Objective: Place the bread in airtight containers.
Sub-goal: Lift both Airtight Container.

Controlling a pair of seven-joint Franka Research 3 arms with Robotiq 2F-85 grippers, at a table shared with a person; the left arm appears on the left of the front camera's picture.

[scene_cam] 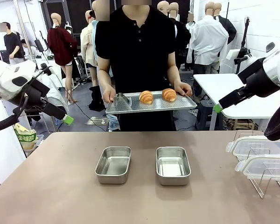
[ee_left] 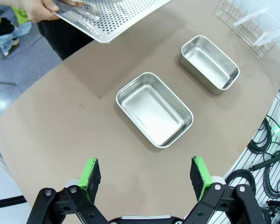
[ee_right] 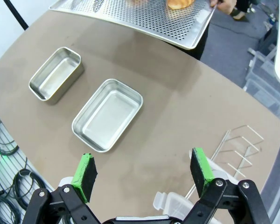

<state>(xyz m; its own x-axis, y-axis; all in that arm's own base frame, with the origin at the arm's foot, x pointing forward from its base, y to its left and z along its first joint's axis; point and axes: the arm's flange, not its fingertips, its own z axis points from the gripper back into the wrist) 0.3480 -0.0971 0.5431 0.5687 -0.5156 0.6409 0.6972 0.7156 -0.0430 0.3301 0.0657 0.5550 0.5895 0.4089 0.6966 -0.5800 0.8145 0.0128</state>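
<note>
Held beyond the far edge of the bench [scene_cam: 60, 186], the perforated tray [ee_right: 144, 18] runs off the top of both wrist views, leaving one roll [ee_right: 179, 3] a mere sliver; at the bench's right end, two clear lids [scene_cam: 266, 167] are cropped by the front view's edge

Front camera faces across the table [scene_cam: 46, 186] toward the person [scene_cam: 140, 56]; both wrist cameras (high, opposite sides) share the tins [ee_left: 154, 109].
</note>
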